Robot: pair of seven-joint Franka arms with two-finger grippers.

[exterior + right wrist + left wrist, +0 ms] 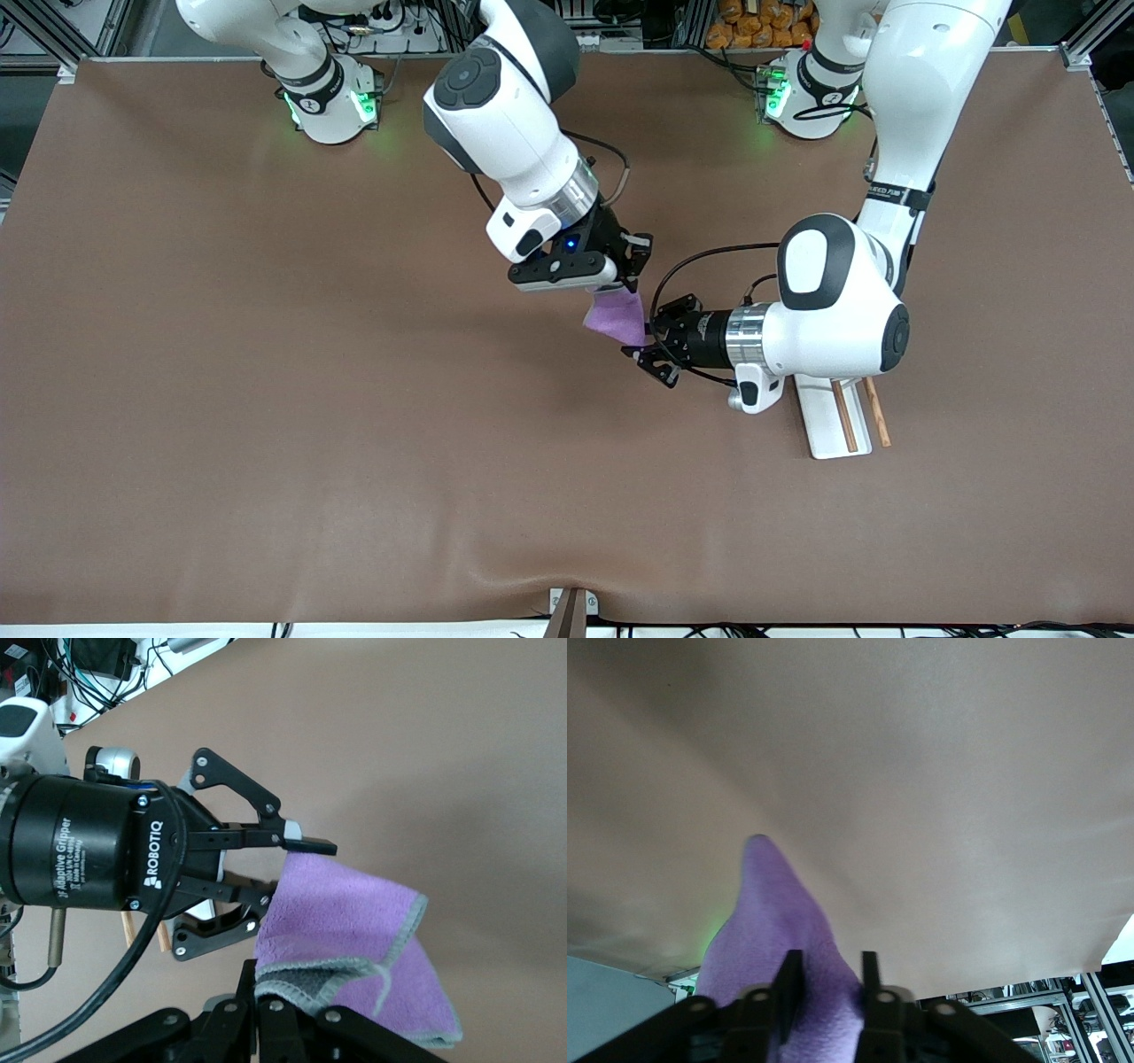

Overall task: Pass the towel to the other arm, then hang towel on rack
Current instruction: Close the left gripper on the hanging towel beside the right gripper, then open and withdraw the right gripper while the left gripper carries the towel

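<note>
Here, mid-table, both grippers are meeting over the bare brown table (266, 399), and the towel (617, 317) is hanging in the air between them. The right gripper (620, 285), on the arm reaching down from the right arm's base, is gripping the towel's upper edge, its fingers pinched together on the cloth. The left gripper (649, 350), slanting downward and aimed toward the right arm's end of the table, is closing its fingers around the towel's lower part; the purple cloth is sitting between them.

The towel is drooping from the right gripper with its long axis running downward and slanting toward the left gripper.

The right wrist view is showing what the front view hides: the towel (354, 943) folded over on itself, grey edging curling along the fold, and the left gripper (283, 881) with one fingertip (310, 846) lying on the purple face. The left wrist view is showing only the towel (775, 943) rising between its own two fingers (787, 979) to a rounded tip.

The rack (833, 421) is lying on the table beneath the left arm's wrist, its two brown rods pointing toward the front camera.
</note>
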